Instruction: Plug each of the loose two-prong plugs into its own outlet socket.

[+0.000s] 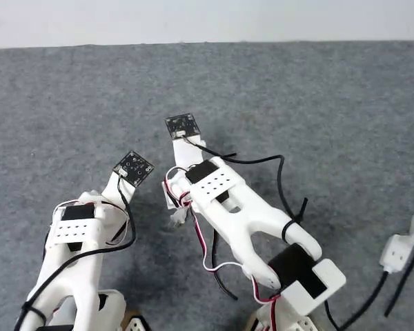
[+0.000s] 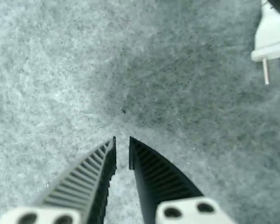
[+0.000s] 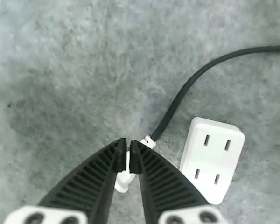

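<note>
The left gripper (image 2: 122, 139) is closed to a thin slit and holds nothing, above the bare grey felt table cover (image 1: 317, 103). The right gripper (image 3: 128, 142) is shut and empty above the white two-prong plug with black cable (image 3: 122, 181), just beside the white plastic outlet block with 2 pairs of slots (image 3: 213, 161). I judge that 1 plug is about to be picked up. Next, the right gripper must open and close on the plug. Open felt lies all around. Further right, another white plug piece on black cable (image 1: 399, 252) lies well apart.
</note>
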Robot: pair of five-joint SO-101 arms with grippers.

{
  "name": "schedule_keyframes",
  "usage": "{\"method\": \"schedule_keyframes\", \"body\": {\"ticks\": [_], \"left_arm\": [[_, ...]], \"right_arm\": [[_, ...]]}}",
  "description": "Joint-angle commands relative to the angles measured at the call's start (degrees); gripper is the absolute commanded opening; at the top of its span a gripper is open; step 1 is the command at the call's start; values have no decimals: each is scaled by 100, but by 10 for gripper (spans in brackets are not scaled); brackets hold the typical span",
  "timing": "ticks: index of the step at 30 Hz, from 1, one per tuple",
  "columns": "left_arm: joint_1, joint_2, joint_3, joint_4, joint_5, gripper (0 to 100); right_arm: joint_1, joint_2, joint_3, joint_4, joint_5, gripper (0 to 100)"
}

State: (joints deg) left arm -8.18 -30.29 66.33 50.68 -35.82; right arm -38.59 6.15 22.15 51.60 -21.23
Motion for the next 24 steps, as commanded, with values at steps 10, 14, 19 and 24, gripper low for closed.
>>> {"method": "schedule_keyframes", "body": {"ticks": [10,14,19,24], "left_arm": [[-26,-149,-75,-105,44,45],[-26,-149,-75,-88,-62,45],[-26,-149,-75,-88,-88,45],[-26,-149,-75,-79,-97,45]], "right_arm": [[119,936,-888,673,-185,12],[171,963,-897,708,-185,19],[145,963,-897,716,-193,58],[136,989,-897,725,-202,58]]}}
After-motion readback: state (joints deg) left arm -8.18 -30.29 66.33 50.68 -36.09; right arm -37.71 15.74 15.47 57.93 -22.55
